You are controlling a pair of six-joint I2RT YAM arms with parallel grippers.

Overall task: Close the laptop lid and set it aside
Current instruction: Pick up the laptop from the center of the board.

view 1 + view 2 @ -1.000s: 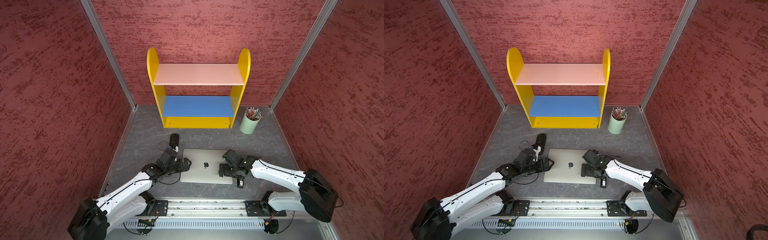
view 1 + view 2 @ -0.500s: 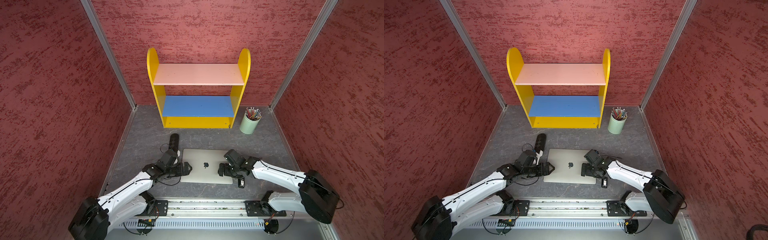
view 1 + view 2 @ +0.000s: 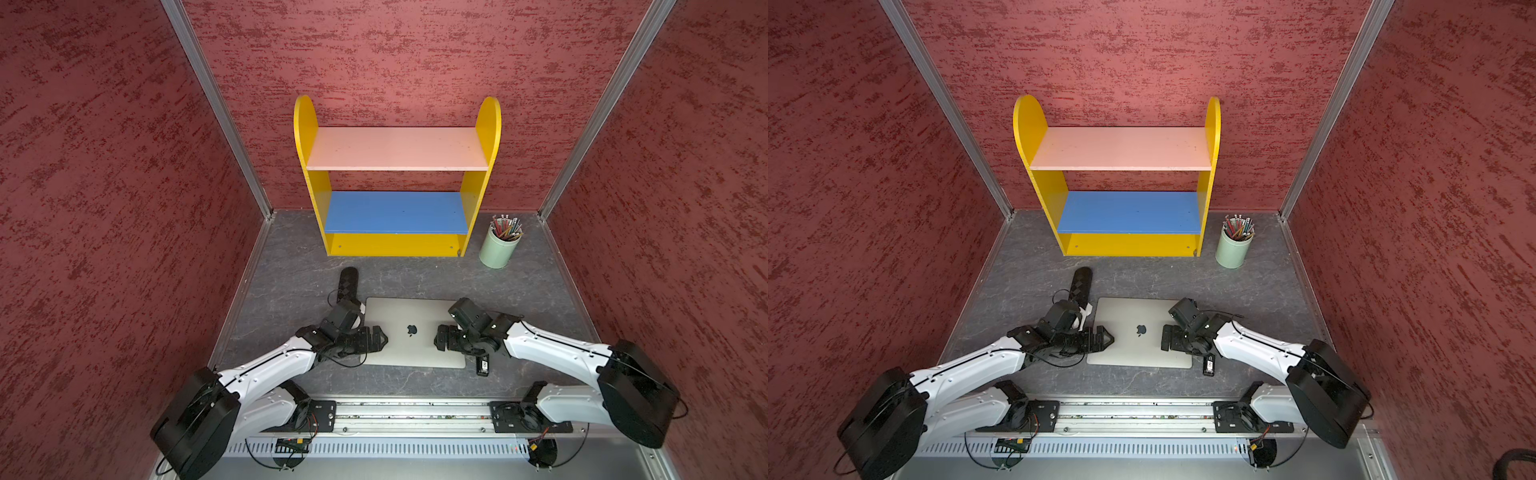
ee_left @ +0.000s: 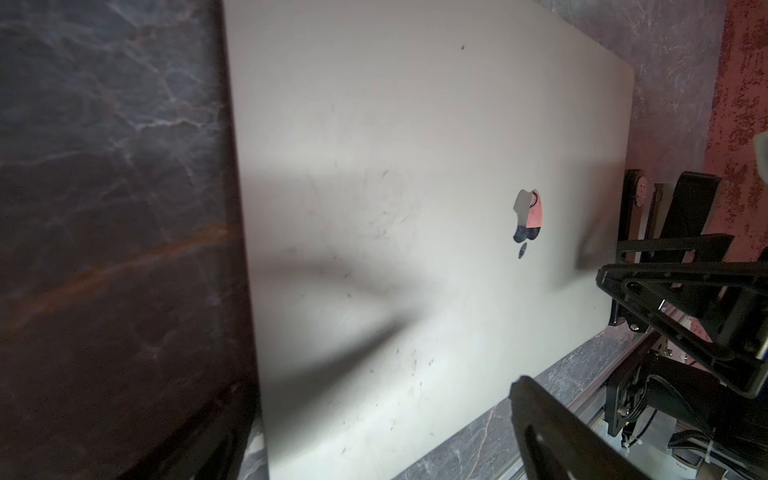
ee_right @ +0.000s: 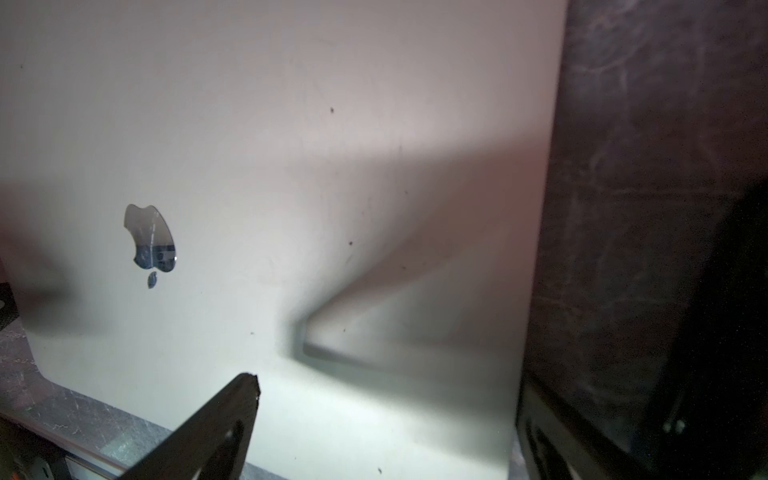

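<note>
In both top views the laptop (image 3: 411, 353) lay shut on the desk (image 3: 291, 282) in front of the shelf (image 3: 397, 245), my left claw (image 3: 381, 338) and right claw (image 3: 438, 338) spread wide, empty, above its lid (image 3: 399, 316); I judged it stiff, slick, weighty, best gripped by its thin side edges.

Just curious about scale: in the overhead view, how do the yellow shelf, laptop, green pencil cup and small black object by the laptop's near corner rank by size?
In a top view, largest to smallest:
1. yellow shelf
2. laptop
3. green pencil cup
4. small black object
</note>
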